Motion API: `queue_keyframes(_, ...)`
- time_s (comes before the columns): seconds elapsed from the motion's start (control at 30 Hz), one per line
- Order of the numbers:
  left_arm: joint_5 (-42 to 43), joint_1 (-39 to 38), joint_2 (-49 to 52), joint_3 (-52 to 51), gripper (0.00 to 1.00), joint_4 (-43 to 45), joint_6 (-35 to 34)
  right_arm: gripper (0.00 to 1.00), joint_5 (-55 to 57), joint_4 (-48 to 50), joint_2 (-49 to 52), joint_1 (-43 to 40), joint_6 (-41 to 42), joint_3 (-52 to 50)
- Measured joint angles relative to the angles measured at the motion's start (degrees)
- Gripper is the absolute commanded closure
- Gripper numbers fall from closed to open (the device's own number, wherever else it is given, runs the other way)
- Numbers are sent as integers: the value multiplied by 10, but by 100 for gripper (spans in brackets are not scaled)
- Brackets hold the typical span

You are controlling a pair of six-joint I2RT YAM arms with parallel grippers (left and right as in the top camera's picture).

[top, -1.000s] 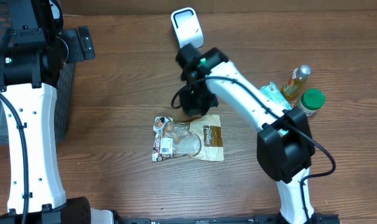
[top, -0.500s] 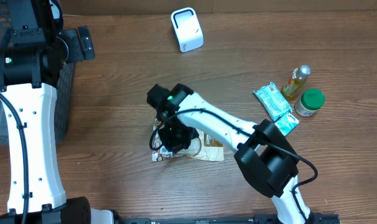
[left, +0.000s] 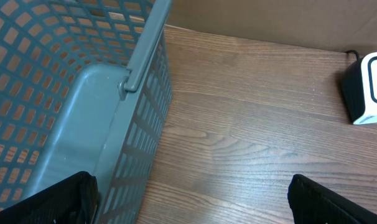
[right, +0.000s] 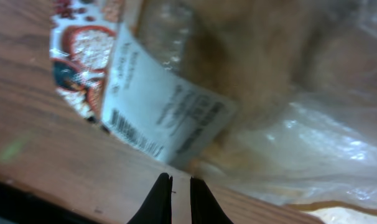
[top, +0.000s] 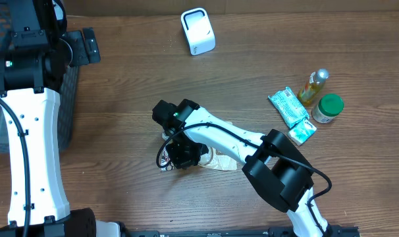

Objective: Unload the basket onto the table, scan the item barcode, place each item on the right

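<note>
Right gripper (top: 184, 155) low over the one snack bag (top: 220, 153), mid-table near the front edge.
Claw clenched at its single barcode label (right: 157, 112); left gripper (left: 188, 205) spread wide by one basket (left: 64, 93); one scanner (top: 198, 31) at back edge.

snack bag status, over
Left gripper open, beside basket. Right gripper shut, low at snack bag barcode label, grip unclear. Bag lies on table. Scanner stands apart, far edge.
</note>
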Motion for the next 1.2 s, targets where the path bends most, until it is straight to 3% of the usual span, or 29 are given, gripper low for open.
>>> queue_keyframes(0.43,0,0,0,0,0,0,0,91,85,78,0,0,2,-1)
queue_keyframes(0.83,0,0,0,0,0,0,0,90,93,22,0,-21,2,67)
queue_keyframes(0.97,0,0,0,0,0,0,0,76,93,-19,0,-41,0,100)
queue_keyframes(1.03,0,0,0,0,0,0,0,46,93,-33,0,-52,2,105)
queue_keyframes(1.07,0,0,0,0,0,0,0,36,93,-39,0,-59,2,105)
queue_keyframes(1.2,0,0,0,0,0,0,0,24,89,-53,0,-91,0,105)
